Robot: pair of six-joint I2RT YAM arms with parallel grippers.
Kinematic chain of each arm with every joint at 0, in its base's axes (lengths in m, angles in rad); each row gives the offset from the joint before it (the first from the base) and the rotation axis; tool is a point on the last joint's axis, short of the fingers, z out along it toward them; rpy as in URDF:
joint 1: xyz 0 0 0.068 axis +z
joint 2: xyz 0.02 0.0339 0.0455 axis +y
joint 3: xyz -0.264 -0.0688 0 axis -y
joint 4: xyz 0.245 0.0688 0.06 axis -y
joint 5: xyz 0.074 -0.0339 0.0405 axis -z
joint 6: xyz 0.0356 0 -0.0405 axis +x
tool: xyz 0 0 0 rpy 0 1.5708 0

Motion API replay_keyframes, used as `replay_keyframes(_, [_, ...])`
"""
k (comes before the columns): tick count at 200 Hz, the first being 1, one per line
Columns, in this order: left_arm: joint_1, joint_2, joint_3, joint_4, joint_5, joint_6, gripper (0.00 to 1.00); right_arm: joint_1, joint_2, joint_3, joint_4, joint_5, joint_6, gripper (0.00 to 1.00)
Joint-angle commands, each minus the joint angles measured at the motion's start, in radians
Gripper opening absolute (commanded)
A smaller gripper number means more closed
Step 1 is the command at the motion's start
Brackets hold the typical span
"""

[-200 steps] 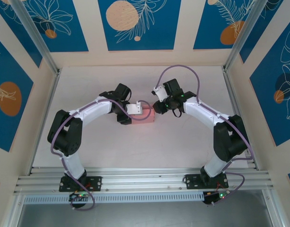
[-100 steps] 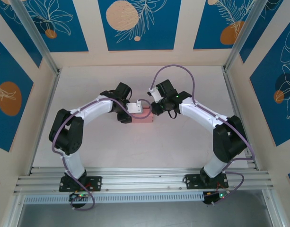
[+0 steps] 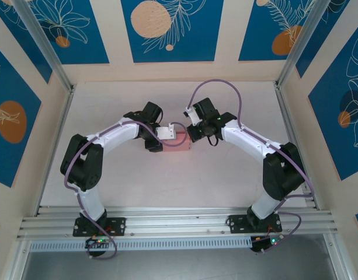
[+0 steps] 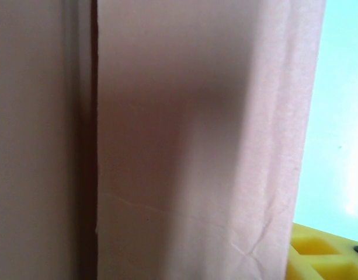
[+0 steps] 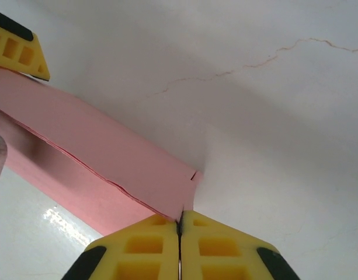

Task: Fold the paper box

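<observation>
The pink paper box (image 3: 177, 144) lies in the middle of the table as a low closed rectangle. My left gripper (image 3: 169, 142) reaches over its left end and clamps it across its width. In the left wrist view the box (image 4: 196, 146) is pressed close to the camera, with one yellow fingertip (image 4: 319, 256) against its right edge. My right gripper (image 3: 190, 135) is at the box's right end. In the right wrist view its yellow jaws (image 5: 180, 217) are shut, nipping the corner flap of the box (image 5: 108, 157). A left fingertip (image 5: 18, 49) rests on the box's far side.
The white tabletop (image 3: 167, 99) has a thin crack (image 5: 272, 58) beyond the box. Aluminium posts and patterned walls enclose the sides and back. A rail (image 3: 179, 224) with both arm bases runs along the near edge.
The right arm moved slightly at the box's right end, and its jaws closed on the corner flap. The left arm and the box stayed still.
</observation>
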Motion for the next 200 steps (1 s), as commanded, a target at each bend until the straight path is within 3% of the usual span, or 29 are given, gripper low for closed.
replay_keyframes(1, [0.012, 0.009, 0.016, -0.019, -0.002, -0.007, 0.58, -0.002, 0.018, 0.036, -0.018, -0.040, 0.085, 0.07])
replay_keyframes(100, [0.010, 0.021, 0.023, -0.028, -0.018, -0.012, 0.57, 0.020, 0.070, 0.169, -0.143, -0.045, 0.232, 0.08])
replay_keyframes(155, [0.008, 0.033, 0.034, -0.034, -0.043, -0.016, 0.56, 0.017, 0.121, 0.249, -0.211, -0.133, 0.314, 0.07])
replay_keyframes(172, [0.004, 0.039, 0.039, -0.037, -0.062, -0.019, 0.49, 0.012, 0.135, 0.268, -0.226, -0.169, 0.341, 0.07])
replay_keyframes(200, [0.002, 0.042, 0.040, -0.037, -0.080, -0.024, 0.48, -0.005, 0.139, 0.278, -0.233, -0.216, 0.389, 0.07])
